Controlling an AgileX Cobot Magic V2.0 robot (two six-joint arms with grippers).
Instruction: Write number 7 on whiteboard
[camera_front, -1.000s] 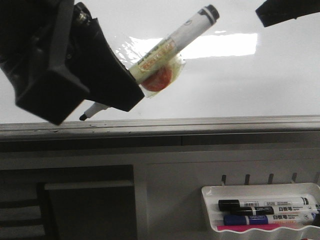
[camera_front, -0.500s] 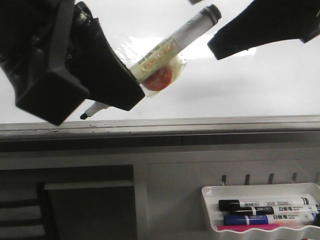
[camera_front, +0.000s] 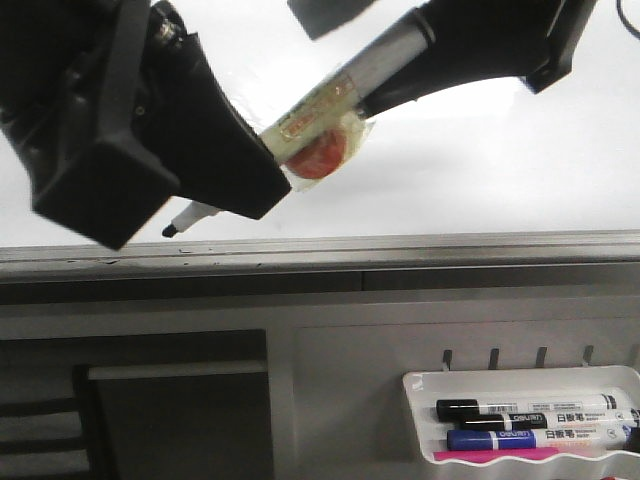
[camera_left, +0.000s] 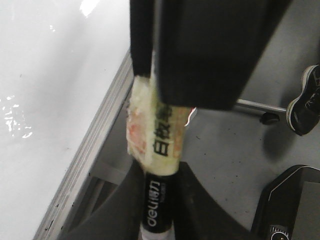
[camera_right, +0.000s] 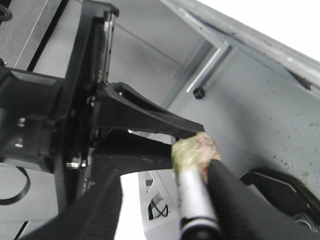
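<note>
My left gripper (camera_front: 272, 165) (camera_left: 159, 200) is shut on a white marker (camera_front: 320, 100) (camera_left: 165, 135) wrapped in yellowish tape with a red patch. The marker slants over the whiteboard (camera_front: 500, 170) (camera_left: 45, 100), and its dark nib (camera_front: 166, 232) points at the board's lower edge. I cannot tell whether the nib touches the board. My right gripper (camera_front: 395, 45) (camera_right: 164, 172) is open around the marker's (camera_right: 192, 195) upper end, which lies against one finger (camera_right: 235, 200) with a gap to the other. No number 7 is in view on the board.
A grey metal strip (camera_front: 400, 245) runs along the whiteboard's lower edge. Below it at the right hangs a small white tray (camera_front: 420, 385) holding several markers (camera_front: 540, 412). A shoe (camera_left: 305, 100) stands on the grey floor beside the rig.
My right gripper has come down from the upper right and now brackets the marker's upper end. The left gripper and the marker have stayed put.
</note>
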